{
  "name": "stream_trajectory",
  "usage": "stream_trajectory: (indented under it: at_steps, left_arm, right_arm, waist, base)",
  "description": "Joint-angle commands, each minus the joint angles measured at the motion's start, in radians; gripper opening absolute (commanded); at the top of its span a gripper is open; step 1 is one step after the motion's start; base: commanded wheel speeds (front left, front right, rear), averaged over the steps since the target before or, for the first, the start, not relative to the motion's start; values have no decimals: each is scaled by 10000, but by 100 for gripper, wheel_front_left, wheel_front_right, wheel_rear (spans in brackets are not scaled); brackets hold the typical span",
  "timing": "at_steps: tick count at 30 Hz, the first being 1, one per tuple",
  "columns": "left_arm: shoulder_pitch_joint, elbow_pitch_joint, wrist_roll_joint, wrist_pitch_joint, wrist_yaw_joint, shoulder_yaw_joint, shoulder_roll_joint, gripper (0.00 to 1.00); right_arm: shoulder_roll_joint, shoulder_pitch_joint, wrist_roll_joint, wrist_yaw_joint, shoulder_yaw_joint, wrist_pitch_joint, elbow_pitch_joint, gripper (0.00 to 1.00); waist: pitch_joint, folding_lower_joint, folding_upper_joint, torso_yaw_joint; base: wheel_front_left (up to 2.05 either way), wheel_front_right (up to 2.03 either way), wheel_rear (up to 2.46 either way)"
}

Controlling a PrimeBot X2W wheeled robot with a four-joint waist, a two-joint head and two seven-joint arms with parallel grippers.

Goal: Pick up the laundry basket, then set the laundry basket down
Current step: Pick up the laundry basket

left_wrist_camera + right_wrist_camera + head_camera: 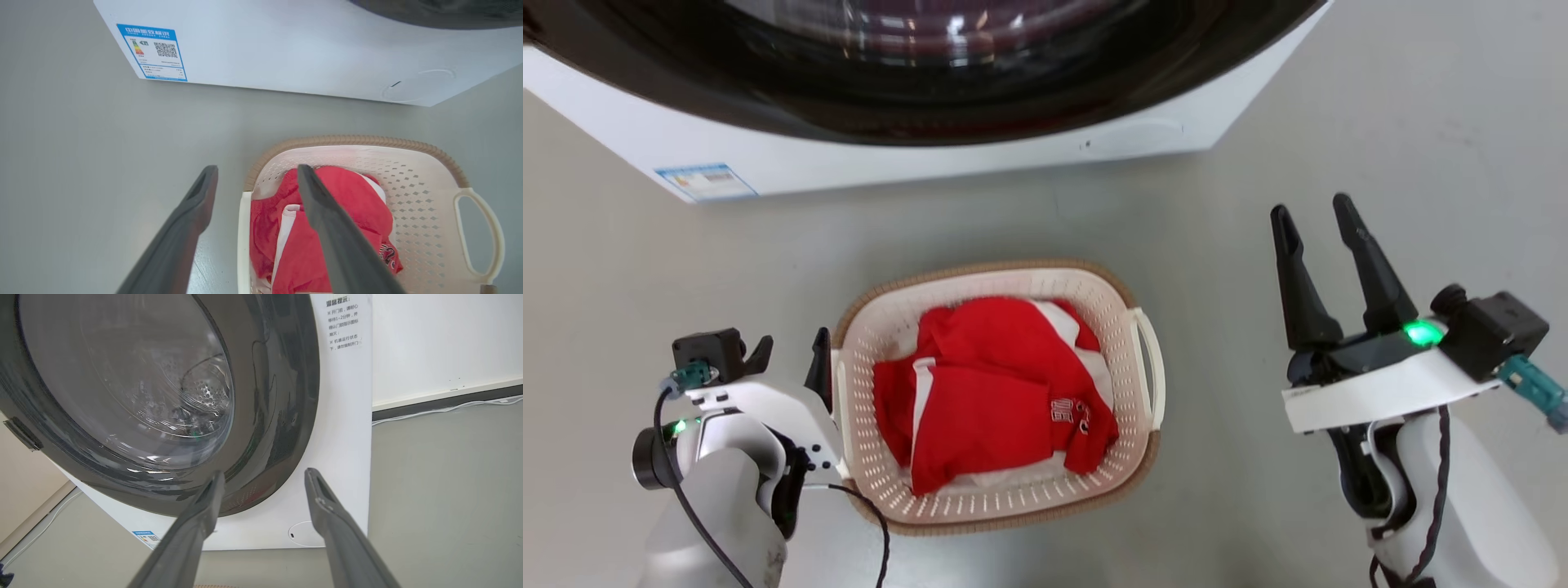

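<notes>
The left gripper (791, 347) is at the left side of the laundry basket (980, 270), fingers apart and both just outside its left handle (244, 228); contact cannot be confirmed. The basket sits on the grey floor (1217, 204), just near of the washing machine (915, 167). The right gripper (1312, 209) is well to the basket's right, fingers apart and empty.

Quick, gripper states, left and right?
Left gripper: open, beside the left handle of the laundry basket, not clamped.
Right gripper: open, holding nothing.
</notes>
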Motion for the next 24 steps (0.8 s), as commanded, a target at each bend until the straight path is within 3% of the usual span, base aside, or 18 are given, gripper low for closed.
stream_trajectory:
  at_steps: [1,12,24]
  left_arm:
    - [314,-338,94,-62,92,337,218,100]
    - [2097,-3367,852,-62,181,993,-129,100]
    - [4063,-6704,1286,-62,208,1059,-792,100]
  right_arm:
    - [37,256,20,71,166,-65,-157,100]
    - [207,999,-209,71,-204,-65,88,100]
    - [353,1562,-537,71,-604,-65,-68,100]
  waist:
    - [-543,0,0,64]
    - [-2441,0,0,333]
    - [-3682,0,0,600]
  base:
    - [0,0,0]
    - [0,0,0]
    - [0,0,0]
